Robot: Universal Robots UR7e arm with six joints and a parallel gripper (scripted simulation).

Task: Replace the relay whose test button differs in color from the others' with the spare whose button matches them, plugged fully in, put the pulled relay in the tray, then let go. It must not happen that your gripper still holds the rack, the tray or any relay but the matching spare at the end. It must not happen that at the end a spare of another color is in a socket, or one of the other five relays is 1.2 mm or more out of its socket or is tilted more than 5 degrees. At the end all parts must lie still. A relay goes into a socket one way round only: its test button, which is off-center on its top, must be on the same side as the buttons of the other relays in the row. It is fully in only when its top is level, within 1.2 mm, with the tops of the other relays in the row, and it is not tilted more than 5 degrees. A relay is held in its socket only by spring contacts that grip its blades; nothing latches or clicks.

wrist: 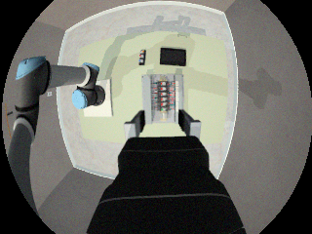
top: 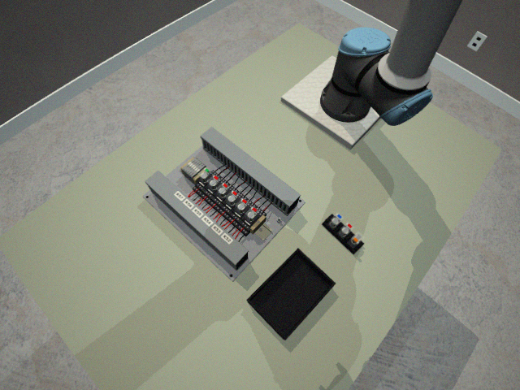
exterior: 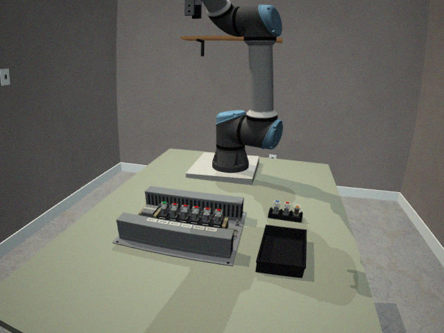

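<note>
A row of relays sits in the grey panel between two slotted ducts. The relay at the far left end has a green button; the others have red buttons. It shows in the exterior view too. A black holder carries three spares with blue, red and orange buttons. The black tray lies empty in front of the holder. My gripper is open and empty, very high above the panel; its body shows at the top edge of the exterior view.
The arm's base stands on a pale plate at the back of the green mat. White labels run along the front of the relay row. A wooden shelf hangs on the back wall.
</note>
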